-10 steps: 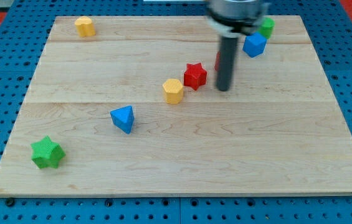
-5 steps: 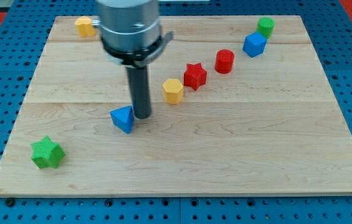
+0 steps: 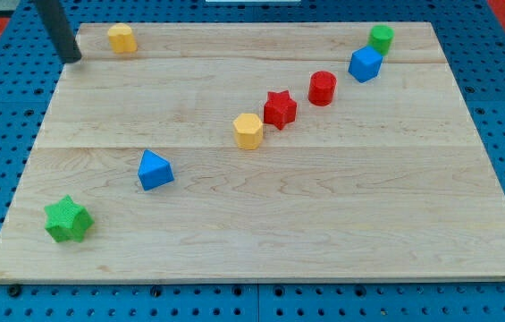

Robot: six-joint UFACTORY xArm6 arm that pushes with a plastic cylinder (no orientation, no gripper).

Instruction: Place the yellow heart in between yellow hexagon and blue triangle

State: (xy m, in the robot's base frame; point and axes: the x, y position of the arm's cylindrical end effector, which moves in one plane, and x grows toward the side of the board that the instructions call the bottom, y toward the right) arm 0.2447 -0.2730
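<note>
The yellow heart (image 3: 122,38) lies near the board's top left corner. The yellow hexagon (image 3: 248,131) sits near the middle of the board. The blue triangle (image 3: 154,170) lies to its lower left. My tip (image 3: 71,59) is at the board's top left edge, just left of the yellow heart and a little below it, with a gap between them.
A red star (image 3: 280,108) sits just right of the yellow hexagon, then a red cylinder (image 3: 322,88), a blue cube (image 3: 365,63) and a green cylinder (image 3: 381,38) toward the top right. A green star (image 3: 66,220) lies at the bottom left. The wooden board (image 3: 324,224) rests on blue pegboard.
My tip swept from the board's right of centre past the blue triangle to the top left edge. The blue triangle slid left and slightly down. The other blocks have not moved.
</note>
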